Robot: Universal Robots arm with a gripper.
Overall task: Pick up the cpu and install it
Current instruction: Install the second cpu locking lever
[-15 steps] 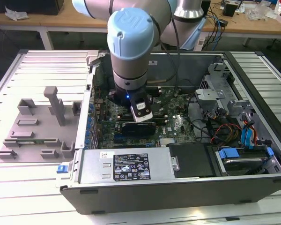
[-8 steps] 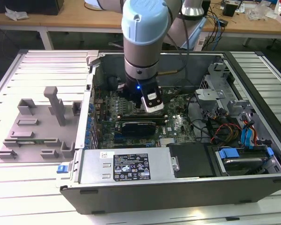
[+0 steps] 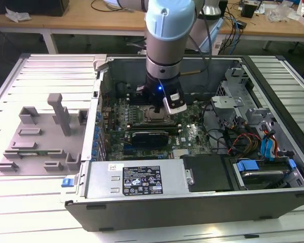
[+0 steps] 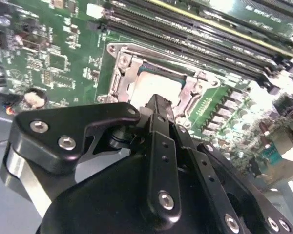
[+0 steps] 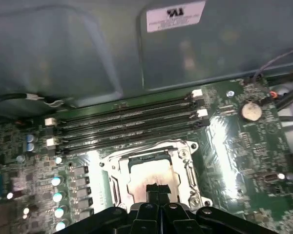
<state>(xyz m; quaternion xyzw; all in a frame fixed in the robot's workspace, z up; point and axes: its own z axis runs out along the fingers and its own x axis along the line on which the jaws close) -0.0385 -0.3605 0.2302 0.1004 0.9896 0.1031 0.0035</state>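
Black end effector (image 4: 157,105), fingers drawn narrow together, hangs just above one silvery cpu (image 5: 151,178) lying in the one metal-framed socket (image 5: 191,168) on the green motherboard (image 5: 234,146), beside four dark memory slots (image 5: 127,127).

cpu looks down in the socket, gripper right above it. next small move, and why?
Probably a short straight lift off the cpu. In both wrist views its silvery plate appears to lie flat inside the socket frame, with the gripper tips right at its near edge. The fingers are shut on nothing, so lifting would not pull it out.
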